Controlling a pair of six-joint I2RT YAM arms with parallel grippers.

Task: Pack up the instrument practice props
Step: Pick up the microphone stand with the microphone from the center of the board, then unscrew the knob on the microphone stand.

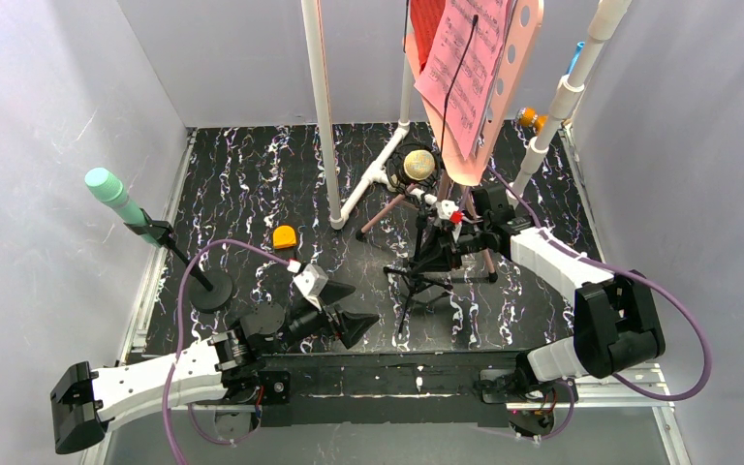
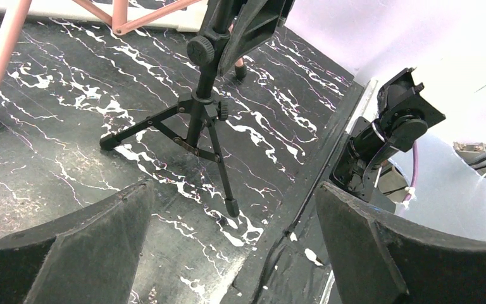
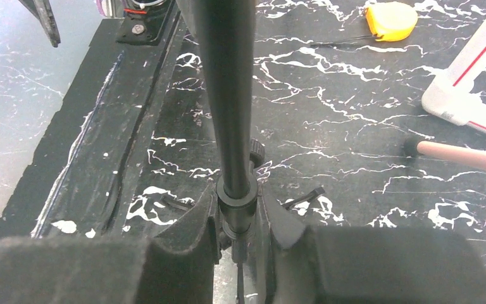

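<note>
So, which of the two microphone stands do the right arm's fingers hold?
The black tripod stand under the yellow microphone: the right fingers are shut on its pole. The round-base stand of the mint-green microphone stands apart, untouched.

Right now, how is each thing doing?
Left tool, open, empty.
Right tool, shut on black stand.
Black stand, upright.
Pink stand, upright, sheets on it.
Green mic, raised, tilted.
Yellow mic, raised, not lying down.
</note>
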